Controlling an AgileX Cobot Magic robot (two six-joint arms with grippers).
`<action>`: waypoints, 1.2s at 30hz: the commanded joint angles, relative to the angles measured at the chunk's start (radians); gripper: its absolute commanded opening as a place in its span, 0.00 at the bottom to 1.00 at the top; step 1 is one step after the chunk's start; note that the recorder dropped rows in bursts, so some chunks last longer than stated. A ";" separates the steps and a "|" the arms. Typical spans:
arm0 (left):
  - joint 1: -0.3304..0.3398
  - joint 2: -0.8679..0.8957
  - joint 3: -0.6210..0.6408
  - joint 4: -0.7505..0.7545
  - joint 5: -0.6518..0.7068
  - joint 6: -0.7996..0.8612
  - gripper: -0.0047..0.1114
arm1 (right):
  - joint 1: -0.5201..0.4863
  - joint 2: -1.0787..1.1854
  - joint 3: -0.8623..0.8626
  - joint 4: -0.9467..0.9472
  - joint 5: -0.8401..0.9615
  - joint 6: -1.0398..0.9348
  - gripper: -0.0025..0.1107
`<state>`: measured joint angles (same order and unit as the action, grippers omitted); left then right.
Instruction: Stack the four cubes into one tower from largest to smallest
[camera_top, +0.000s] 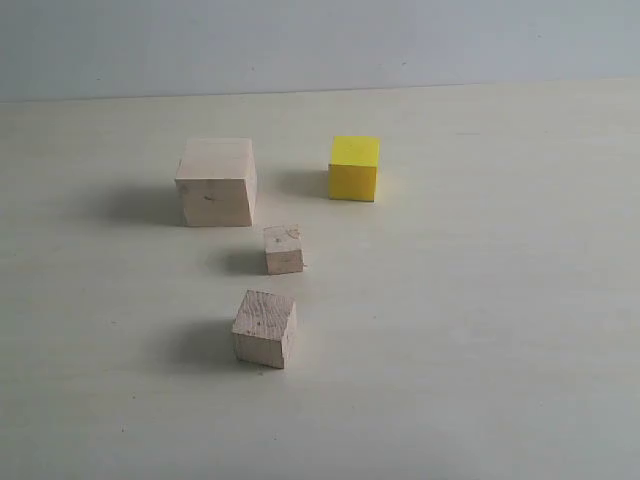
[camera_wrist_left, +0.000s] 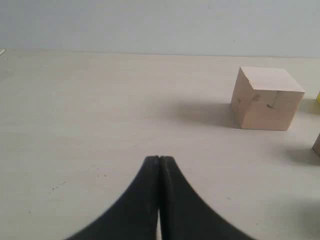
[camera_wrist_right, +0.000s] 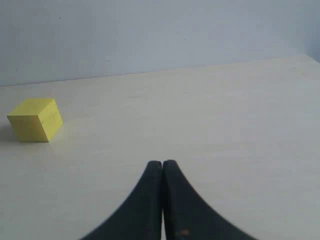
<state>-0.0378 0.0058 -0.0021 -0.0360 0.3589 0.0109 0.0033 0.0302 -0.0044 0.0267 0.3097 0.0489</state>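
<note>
Exterior view: four cubes stand apart on the pale counter (camera_top: 480, 330) and none is stacked, so the tower is not yet begun. The large pale bare-wood cube (camera_top: 215, 182) sits close to the counter's far edge, left of the middle. The bright yellow cube (camera_top: 354, 168) stands about as near that edge, to its right and well apart. The small pale bare-wood cube (camera_top: 284, 249) lies just on the near side of the large one, and the medium pale bare-wood cube (camera_top: 265, 329) stands farther again from the far edge. The gaps leave room for jaws around each cube, which suits one-by-one picking, and the large cube can probably serve as base where it stands. Neither arm enters this view. Left wrist view: the left gripper (camera_wrist_left: 159, 160) hangs low over bare counter, aimed almost level toward the far edge. Its black fingers are pressed tip to tip with nothing between them. The large cube (camera_wrist_left: 266, 99) stands well ahead, off its line. Right wrist view: the right gripper (camera_wrist_right: 162, 164) takes the same low, level pose, with its jaws likewise closed flat and empty. The yellow cube (camera_wrist_right: 36, 120) stands well ahead, off its line. It is likely the first cube to be lifted, and this arm faces it.
</note>
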 joint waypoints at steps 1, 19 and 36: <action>-0.005 -0.006 0.002 -0.001 -0.007 0.000 0.04 | -0.003 -0.006 0.004 -0.007 -0.004 0.002 0.02; -0.005 -0.006 0.002 -0.001 -0.007 0.000 0.04 | -0.003 -0.006 0.004 -0.007 -0.006 0.003 0.02; -0.005 -0.006 0.002 -0.001 -0.148 0.000 0.04 | -0.003 -0.006 0.004 -0.002 -0.129 0.003 0.02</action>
<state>-0.0378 0.0058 0.0001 -0.0360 0.3270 0.0109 0.0033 0.0302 -0.0044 0.0267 0.2765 0.0489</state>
